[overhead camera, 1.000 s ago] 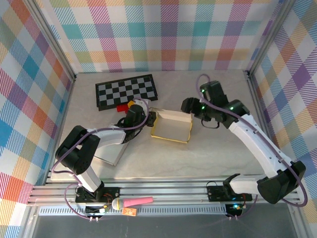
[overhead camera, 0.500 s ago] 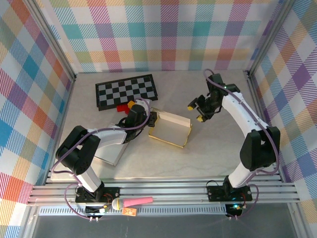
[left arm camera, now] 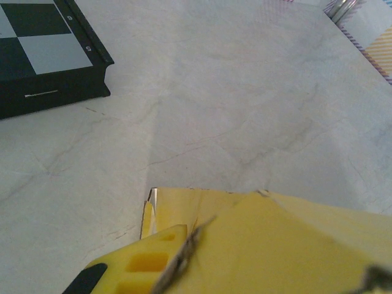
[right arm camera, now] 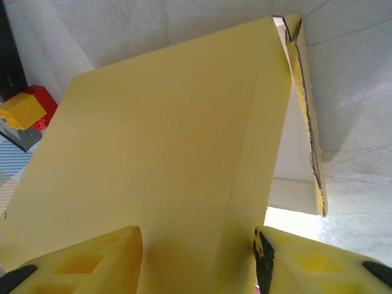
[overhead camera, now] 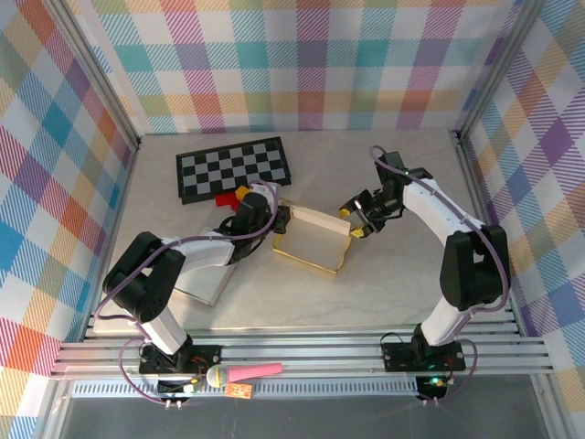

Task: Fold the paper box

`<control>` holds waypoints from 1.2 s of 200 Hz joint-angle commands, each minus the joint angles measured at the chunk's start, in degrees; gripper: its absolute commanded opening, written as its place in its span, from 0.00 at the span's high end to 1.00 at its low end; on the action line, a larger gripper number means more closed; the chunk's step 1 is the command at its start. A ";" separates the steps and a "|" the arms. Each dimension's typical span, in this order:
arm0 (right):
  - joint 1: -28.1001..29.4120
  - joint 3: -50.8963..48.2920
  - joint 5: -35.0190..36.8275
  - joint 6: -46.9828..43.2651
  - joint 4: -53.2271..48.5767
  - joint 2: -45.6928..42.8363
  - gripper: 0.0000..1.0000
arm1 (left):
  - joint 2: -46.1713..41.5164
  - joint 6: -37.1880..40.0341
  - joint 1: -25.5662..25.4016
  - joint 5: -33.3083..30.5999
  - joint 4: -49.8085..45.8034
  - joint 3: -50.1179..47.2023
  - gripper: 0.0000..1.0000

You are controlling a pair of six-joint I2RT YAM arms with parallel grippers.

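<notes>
The yellow paper box (overhead camera: 311, 242) lies open in the middle of the table, one long wall raised at its far side. My left gripper (overhead camera: 280, 219) is shut on the box's left wall; in the left wrist view a yellow finger (left arm camera: 141, 269) pinches the paper edge of the box (left arm camera: 288, 245). My right gripper (overhead camera: 355, 222) is at the box's right end. Its jaws (right arm camera: 199, 257) stand apart, open, with a creased panel of the box (right arm camera: 165, 153) between them; the right pad (right arm camera: 264, 263) sits at the panel's edge.
A black-and-white chessboard (overhead camera: 233, 168) lies at the back left, its corner (left arm camera: 43, 55) close to the left gripper. Red (overhead camera: 224, 198) and yellow (overhead camera: 242, 192) blocks sit beside the box's left end. A white sheet (overhead camera: 196, 283) lies under the left arm.
The right gripper has come down and left from behind the box to its right end, its jaws narrowing. The box has turned slightly. The left gripper kept its hold.
</notes>
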 commanded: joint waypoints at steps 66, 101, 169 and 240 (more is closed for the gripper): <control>0.50 -1.07 -1.44 -1.44 1.66 1.37 0.62 | -0.80 -6.12 -0.76 2.71 1.56 -1.18 0.86; 1.31 -1.34 0.88 -4.42 -0.14 0.94 0.63 | -1.65 -10.35 -0.76 3.61 2.34 -3.02 0.84; 3.61 -2.06 6.94 -9.98 -1.47 0.47 0.64 | -5.53 -16.78 -0.76 4.56 -4.29 -4.62 0.65; 4.43 -2.24 9.10 -12.01 -1.16 0.91 0.66 | -15.89 -23.16 -1.29 12.85 -12.25 -9.35 0.56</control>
